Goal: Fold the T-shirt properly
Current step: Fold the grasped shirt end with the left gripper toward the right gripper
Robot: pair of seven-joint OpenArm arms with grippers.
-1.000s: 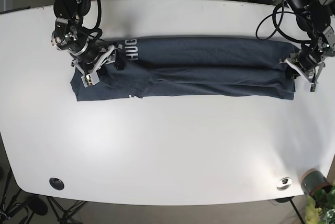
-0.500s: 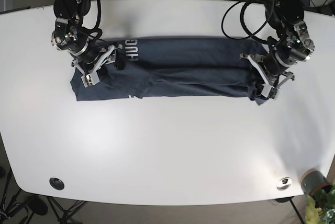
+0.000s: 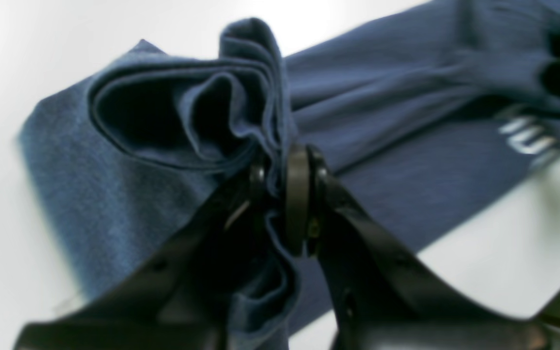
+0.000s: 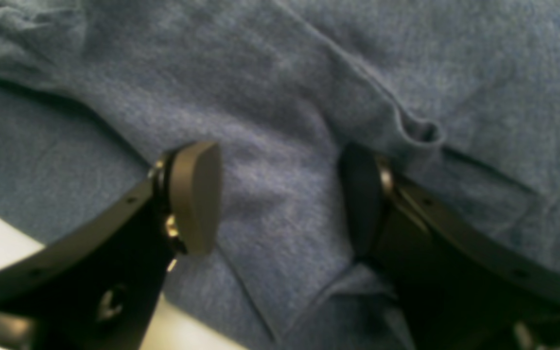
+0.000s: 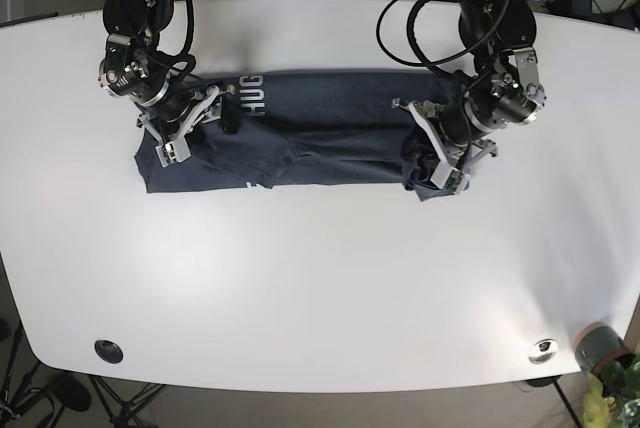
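Dark blue T-shirt [image 5: 320,128] lying as a long folded band across the upper middle of the white table [image 5: 320,278], with white lettering [image 5: 252,96] showing near its end on the base view's left. Left gripper [image 3: 277,187], on the base view's right [image 5: 440,160], with its 2 black fingers [image 3: 299,194] pressed narrowly together on a bunched edge of the T-shirt; the wrist view shows several layers of cloth gathered into open folds just above the fingertips and more cloth hanging below them. In the base view this held end sits raised and crumpled over the band, near its middle-right portion, while the table to the right of it is bare white. Right gripper [image 4: 280,204], on the base view's left [image 5: 180,128], with its fingers [image 4: 197,194] spread wide apart and nothing between them; both tips rest over or on the flat cloth, and whether they press it cannot be told. A seam ridge [image 4: 406,124] runs diagonally beside the right-hand finger in that wrist view. Other fixtures: 1 dark round fitting [image 5: 108,351] near the table's lower left edge, 1 metallic round fitting [image 5: 543,350] near the lower right, and a potted plant [image 5: 610,378] past the table's lower right corner
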